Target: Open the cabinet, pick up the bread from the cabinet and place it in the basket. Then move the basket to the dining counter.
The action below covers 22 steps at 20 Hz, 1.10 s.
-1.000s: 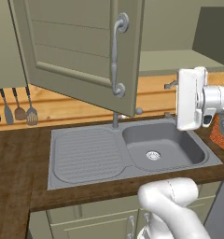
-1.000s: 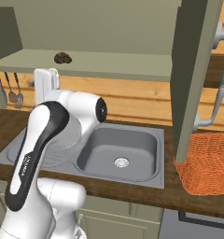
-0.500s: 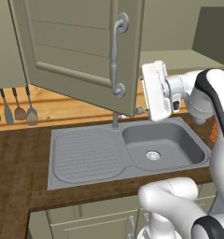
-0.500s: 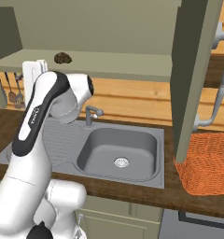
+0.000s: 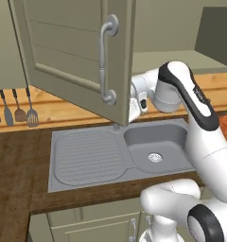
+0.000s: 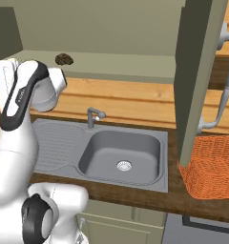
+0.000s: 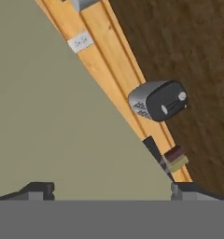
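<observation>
The cabinet's left door (image 5: 73, 56) stands open, its silver bar handle (image 5: 106, 61) facing me. Its right door (image 6: 197, 71) is also swung open. On the cabinet shelf lies the bread (image 6: 64, 59), a small dark brown lump. The orange basket (image 6: 212, 167) stands on the worktop right of the sink, under the right door. My hand (image 5: 137, 101) is at the left door's far edge, above the sink, with its fingers hidden behind the door. In the hand view my gripper (image 7: 114, 191) is open and empty, its tips wide apart against the door's sage-green face.
A grey sink (image 5: 155, 146) with a drainboard (image 5: 87, 156) and a tap (image 6: 91, 116) lies below the arm. Utensils (image 5: 21, 113) hang on the wooden backsplash at left. A dark toaster (image 7: 158, 100) stands on the dark wood worktop (image 7: 198, 60).
The arm has swung left from beside the basket, across the sink, to the left door's edge. That door's edge has shifted slightly left.
</observation>
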### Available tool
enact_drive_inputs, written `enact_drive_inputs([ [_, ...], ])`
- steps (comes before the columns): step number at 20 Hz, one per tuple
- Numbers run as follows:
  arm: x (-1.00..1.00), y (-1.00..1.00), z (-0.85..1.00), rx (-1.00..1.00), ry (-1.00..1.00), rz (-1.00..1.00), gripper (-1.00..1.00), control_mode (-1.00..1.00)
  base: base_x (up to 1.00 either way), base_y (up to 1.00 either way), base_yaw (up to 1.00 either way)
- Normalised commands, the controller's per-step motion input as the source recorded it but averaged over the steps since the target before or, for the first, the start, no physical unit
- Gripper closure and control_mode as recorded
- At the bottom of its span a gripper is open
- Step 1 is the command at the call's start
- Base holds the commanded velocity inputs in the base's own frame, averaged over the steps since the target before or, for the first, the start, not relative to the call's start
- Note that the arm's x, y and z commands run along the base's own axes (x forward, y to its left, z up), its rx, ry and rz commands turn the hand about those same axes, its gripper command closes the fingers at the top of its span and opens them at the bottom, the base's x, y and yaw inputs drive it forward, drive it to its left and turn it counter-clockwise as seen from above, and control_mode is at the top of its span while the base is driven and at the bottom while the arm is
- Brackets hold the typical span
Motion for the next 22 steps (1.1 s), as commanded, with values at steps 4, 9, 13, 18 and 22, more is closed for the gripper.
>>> enact_drive_inputs([
  [4,-0.23,1.0,0.02,0.0,0.07,0.29,-1.0,-1.0,0.0,0.0,0.0],
  [9,-0.38,1.0,-0.01,0.0,0.0,0.09,-1.0,-1.0,0.0,0.0,0.0],
  [13,-0.02,1.0,-0.28,0.0,0.07,0.0,-1.0,-1.0,0.0,0.0,0.0],
  [18,0.0,0.56,-0.35,-0.02,0.11,0.0,-1.0,-1.0,0.0,0.0,0.0],
  [22,0.06,-0.62,-0.26,-0.03,0.0,-0.14,-1.0,-1.0,0.0,0.0,0.0],
])
